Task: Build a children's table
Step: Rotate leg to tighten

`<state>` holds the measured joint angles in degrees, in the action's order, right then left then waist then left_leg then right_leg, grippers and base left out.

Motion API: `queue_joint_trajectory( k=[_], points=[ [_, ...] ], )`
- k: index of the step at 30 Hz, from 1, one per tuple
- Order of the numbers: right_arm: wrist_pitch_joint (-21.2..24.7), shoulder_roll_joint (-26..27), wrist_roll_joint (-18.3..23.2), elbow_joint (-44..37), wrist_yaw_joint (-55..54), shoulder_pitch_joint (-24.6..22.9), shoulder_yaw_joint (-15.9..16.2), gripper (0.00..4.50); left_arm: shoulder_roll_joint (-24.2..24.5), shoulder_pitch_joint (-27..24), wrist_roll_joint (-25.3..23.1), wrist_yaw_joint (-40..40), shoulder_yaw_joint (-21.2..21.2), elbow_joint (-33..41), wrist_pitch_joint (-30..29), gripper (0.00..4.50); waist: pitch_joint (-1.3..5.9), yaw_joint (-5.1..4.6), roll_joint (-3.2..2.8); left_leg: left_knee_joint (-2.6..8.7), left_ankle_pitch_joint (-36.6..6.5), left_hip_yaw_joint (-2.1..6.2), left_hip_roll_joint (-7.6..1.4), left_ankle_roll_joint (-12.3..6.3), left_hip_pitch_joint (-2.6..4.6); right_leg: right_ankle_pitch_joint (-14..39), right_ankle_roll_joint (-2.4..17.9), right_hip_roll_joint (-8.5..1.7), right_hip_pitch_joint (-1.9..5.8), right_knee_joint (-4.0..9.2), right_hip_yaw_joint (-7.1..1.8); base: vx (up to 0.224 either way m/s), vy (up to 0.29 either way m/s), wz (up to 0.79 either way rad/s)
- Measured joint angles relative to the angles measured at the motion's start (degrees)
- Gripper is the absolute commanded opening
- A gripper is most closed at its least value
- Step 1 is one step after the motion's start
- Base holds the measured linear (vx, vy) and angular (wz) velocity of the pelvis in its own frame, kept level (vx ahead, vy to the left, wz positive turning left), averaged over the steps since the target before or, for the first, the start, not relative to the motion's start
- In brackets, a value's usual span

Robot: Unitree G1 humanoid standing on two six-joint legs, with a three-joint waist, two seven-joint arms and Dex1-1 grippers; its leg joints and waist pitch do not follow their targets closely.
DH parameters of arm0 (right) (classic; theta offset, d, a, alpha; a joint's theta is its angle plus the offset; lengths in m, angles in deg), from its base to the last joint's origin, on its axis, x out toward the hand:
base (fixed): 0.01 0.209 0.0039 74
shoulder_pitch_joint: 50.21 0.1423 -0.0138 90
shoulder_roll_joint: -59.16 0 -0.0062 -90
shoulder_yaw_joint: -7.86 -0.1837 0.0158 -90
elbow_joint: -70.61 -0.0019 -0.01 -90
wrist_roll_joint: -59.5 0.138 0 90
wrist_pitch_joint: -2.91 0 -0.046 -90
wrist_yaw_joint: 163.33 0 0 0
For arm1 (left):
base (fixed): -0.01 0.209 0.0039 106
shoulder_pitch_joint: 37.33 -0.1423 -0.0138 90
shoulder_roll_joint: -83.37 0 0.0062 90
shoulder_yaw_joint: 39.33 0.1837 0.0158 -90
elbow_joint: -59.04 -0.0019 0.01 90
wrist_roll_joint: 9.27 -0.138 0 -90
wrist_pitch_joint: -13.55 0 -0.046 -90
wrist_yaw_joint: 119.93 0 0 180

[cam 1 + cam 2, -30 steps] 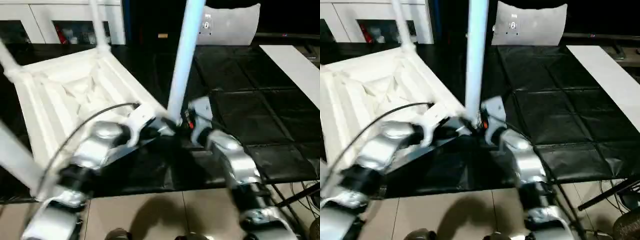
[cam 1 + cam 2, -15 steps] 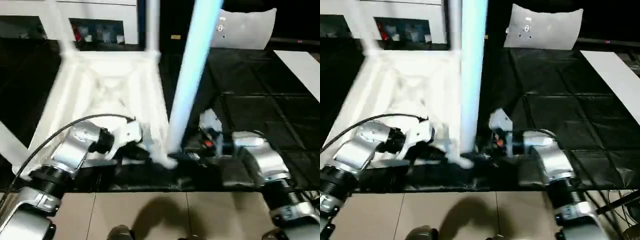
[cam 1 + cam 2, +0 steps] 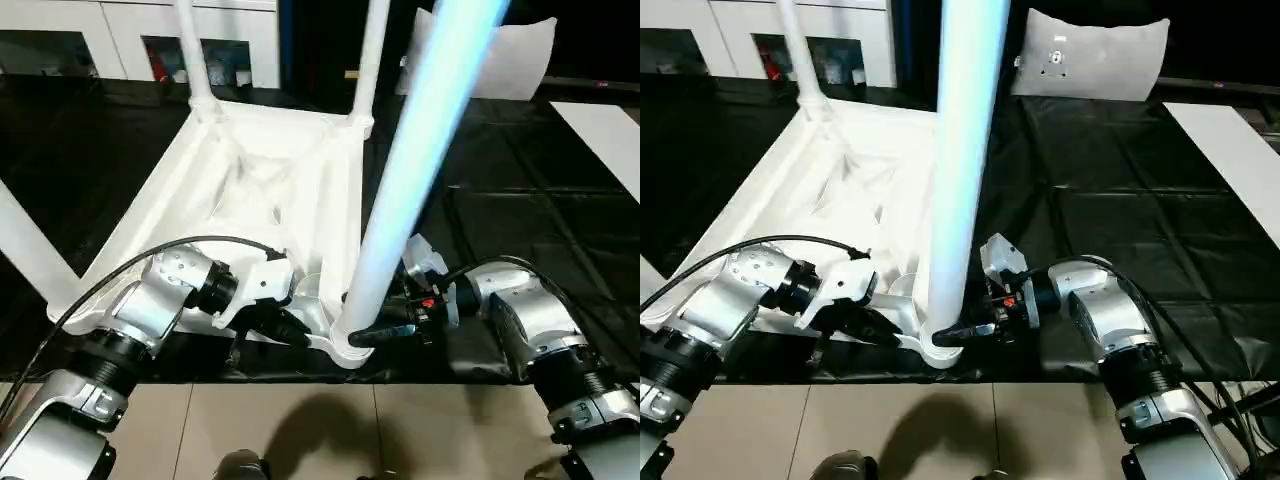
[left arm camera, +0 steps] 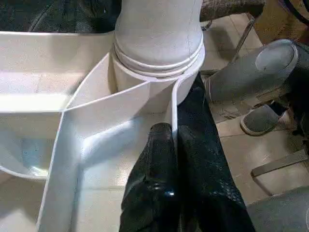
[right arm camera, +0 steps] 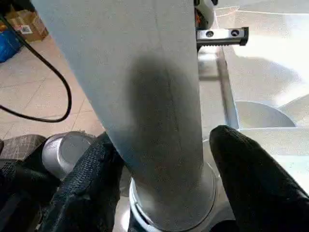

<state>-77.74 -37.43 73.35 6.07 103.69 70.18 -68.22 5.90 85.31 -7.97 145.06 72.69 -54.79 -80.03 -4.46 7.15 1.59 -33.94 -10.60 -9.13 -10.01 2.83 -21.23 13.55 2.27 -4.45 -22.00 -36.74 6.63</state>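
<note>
The children's table lies upside down on the workbench, its ribbed white top (image 3: 250, 200) facing up. Legs stand in the far sockets (image 3: 197, 50) (image 3: 372, 50), and another rises at the left (image 3: 25, 240). The nearest leg (image 3: 410, 170) stands tilted in the near corner socket (image 5: 169, 212). My left gripper (image 4: 173, 140) is shut on the top's thin rim wall right beside that socket. My right gripper (image 5: 164, 164) straddles the base of the near leg, one finger (image 5: 91, 188) against it, the other (image 5: 246, 179) a little off it.
The black mat-covered workbench (image 3: 540, 190) stretches to the right and back. A white sheet (image 3: 520, 55) stands at the far edge and a white board (image 3: 600, 125) lies at the right. White cabinets (image 3: 120, 30) line the back. Tiled floor (image 3: 300, 420) runs along the near edge.
The whole picture has shifted, so the camera moved. My right gripper's fingers have drawn in around the base of the near leg. My left gripper keeps its hold on the rim.
</note>
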Motion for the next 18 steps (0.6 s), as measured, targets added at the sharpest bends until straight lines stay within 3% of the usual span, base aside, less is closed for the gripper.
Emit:
queue_joint_trajectory(
  k=[13,18],
  points=[
    [0.9,-0.2,0.3,-1.0,0.5,-0.7,-0.2,2.04,-0.3,-0.1,0.2,-0.3,-0.2,-0.2,-0.1,0.00,-0.02,0.12,0.03,0.01,0.0,-0.03,0.00,0.00,-0.01,0.0,0.0,0.00,0.00,0.03,-0.01,0.000,0.000,0.00],
    [5.7,1.8,1.3,-5.8,-6.3,-4.4,-2.8,2.00,-1.1,-0.6,0.8,-2.5,-1.8,0.0,-3.7,0.00,-0.03,-0.03,0.02,0.04,0.0,-0.09,-0.03,0.06,0.15,0.0,0.0,0.00,0.01,-0.07,-0.06,0.000,0.000,0.00]
  ],
)
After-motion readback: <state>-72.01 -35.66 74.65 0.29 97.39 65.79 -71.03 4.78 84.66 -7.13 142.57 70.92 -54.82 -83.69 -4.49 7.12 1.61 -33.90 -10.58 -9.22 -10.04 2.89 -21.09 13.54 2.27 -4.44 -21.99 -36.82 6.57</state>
